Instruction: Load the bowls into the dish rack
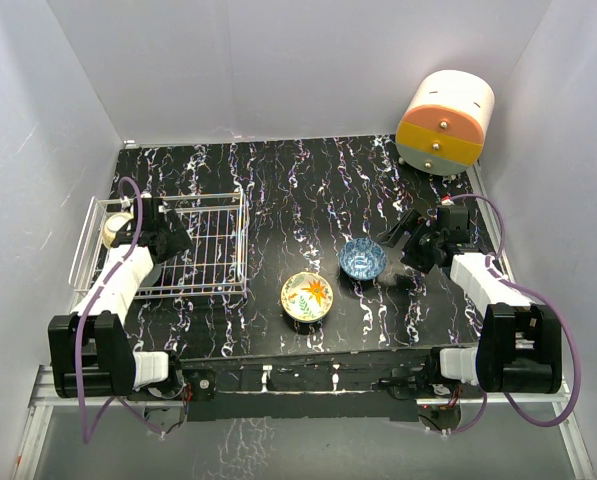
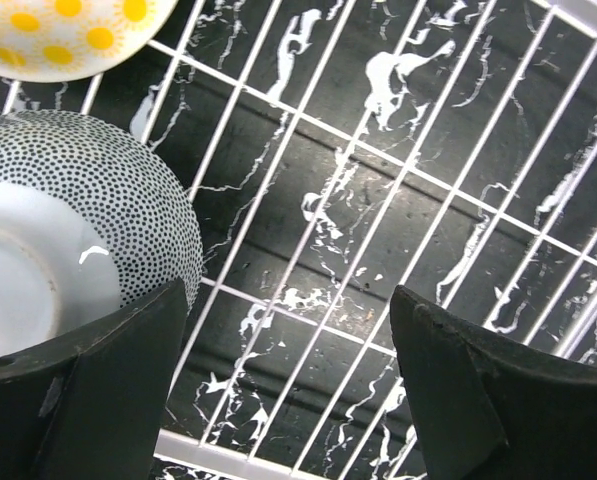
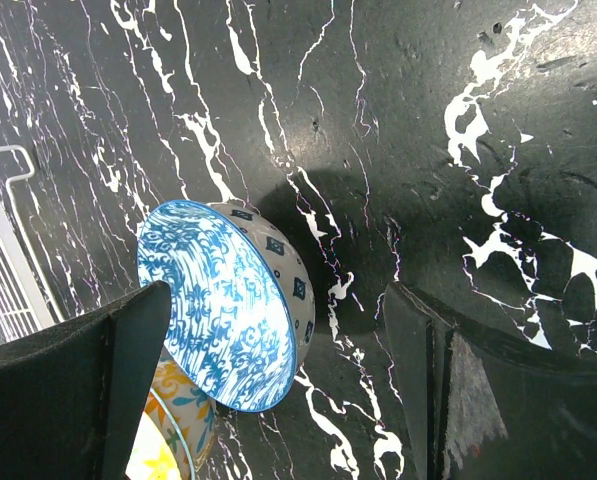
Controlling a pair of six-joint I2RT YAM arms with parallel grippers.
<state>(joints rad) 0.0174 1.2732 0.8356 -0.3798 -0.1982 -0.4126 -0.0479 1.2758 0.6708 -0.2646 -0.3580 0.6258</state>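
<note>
Overhead, left hand gapes above dish rack — dotted bowl inside.

Blue-patterned bowl, black-dotted bowl

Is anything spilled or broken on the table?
No, nothing stands out. The white streaks are just the pattern of the table, not a spill. The blue bowl and the flowered bowl sit upright and whole on it, outside the dish rack.
</note>
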